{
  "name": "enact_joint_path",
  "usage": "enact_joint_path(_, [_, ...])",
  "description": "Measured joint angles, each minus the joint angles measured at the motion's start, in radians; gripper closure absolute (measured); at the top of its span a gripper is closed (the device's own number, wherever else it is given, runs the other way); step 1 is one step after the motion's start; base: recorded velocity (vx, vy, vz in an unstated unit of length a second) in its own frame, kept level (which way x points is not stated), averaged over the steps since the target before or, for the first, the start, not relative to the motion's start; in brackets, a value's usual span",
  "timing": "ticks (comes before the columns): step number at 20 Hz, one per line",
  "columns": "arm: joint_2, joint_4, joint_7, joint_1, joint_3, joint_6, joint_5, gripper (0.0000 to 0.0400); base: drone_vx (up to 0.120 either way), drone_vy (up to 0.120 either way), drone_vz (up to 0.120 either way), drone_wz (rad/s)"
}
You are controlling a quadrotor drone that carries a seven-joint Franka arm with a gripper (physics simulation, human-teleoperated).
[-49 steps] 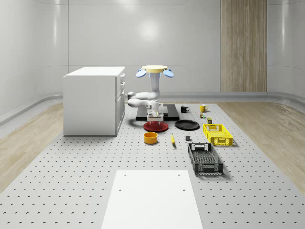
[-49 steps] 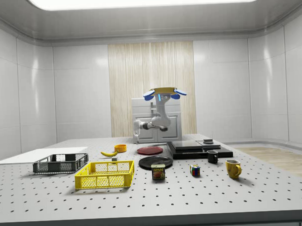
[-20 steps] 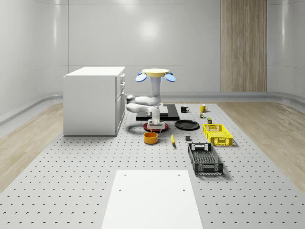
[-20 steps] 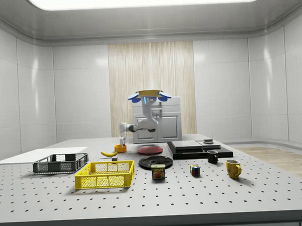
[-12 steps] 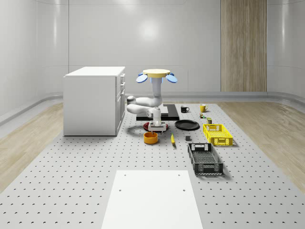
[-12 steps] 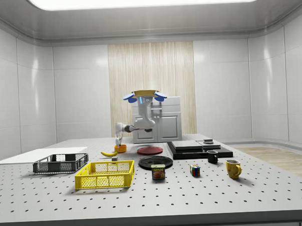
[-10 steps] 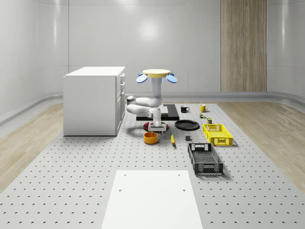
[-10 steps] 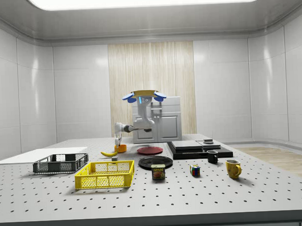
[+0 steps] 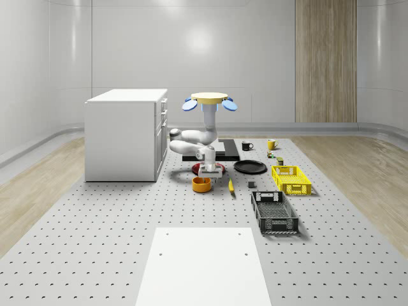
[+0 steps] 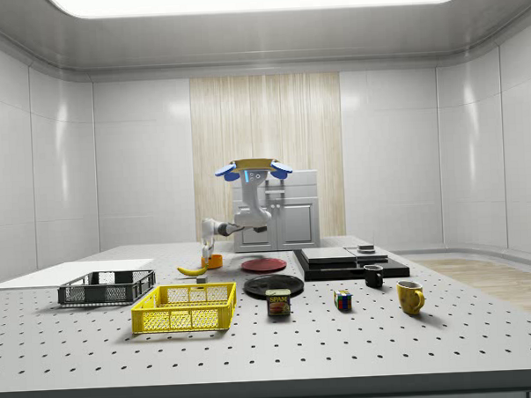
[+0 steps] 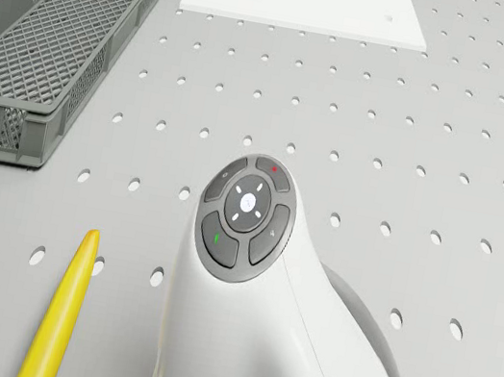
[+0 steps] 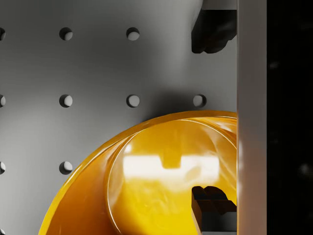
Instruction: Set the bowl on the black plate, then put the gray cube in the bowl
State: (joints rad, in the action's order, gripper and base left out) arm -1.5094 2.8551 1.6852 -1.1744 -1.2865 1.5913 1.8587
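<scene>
We've got the big perforated table [image 9: 95, 242] with the white cabinet [image 9: 121, 137] sitting at about 10 o'clock from its middle in the whole-scene view. The drone [image 9: 208, 99] hovers just beside the cabinet, around the height of its top, with the arm [image 9: 191, 136] folded down toward the table. The gray crate [image 9: 274, 213] sits at about 4 o'clock from the orange bowl [image 9: 201, 185]. The black plate [image 9: 250, 167] is bare, at about 2 o'clock from the bowl. The bowl rests on the table, well apart from that plate. The gripper [image 9: 205, 173] is right down on the bowl. In the wrist view we see its fingertips [image 12: 212, 29] spread wide, one outside the rim and one inside. The gray cube [image 9: 252, 185] lies on the table at 3 o'clock from the bowl, past the banana [image 9: 230, 185].
</scene>
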Motion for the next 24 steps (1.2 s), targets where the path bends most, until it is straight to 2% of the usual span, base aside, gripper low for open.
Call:
enact_joint_path(9, [-0.005, -0.008, 0.000, -0.005, 0.032, 0.016, 0.029, 0.0000, 0.000, 0.000, 0.000, 0.000])
enact_joint_path(10, [-0.005, -0.009, 0.000, -0.006, 0.033, 0.016, 0.030, 0.0024, 0.000, 0.000, 0.000, 0.000])
enact_joint_path(11, [-0.005, -0.009, 0.000, -0.006, 0.034, 0.017, 0.031, 0.0085, 0.000, 0.000, 0.000, 0.000])
enact_joint_path(13, [-0.005, -0.009, 0.000, -0.006, 0.035, 0.018, 0.032, 0.0169, 0.000, 0.000, 0.000, 0.000])
enact_joint_path(15, [-0.006, -0.010, 0.000, -0.006, 0.036, 0.018, 0.032, 0.0221, 0.000, 0.000, 0.000, 0.000])
enact_joint_path(19, [-0.006, -0.010, 0.001, -0.007, 0.036, 0.019, 0.033, 0.0271, 0.000, 0.000, 0.000, 0.000])
enact_joint_path(24, [-0.006, -0.005, 0.001, -0.004, 0.020, 0.013, 0.017, 0.0292, 0.000, 0.000, 0.000, 0.000])
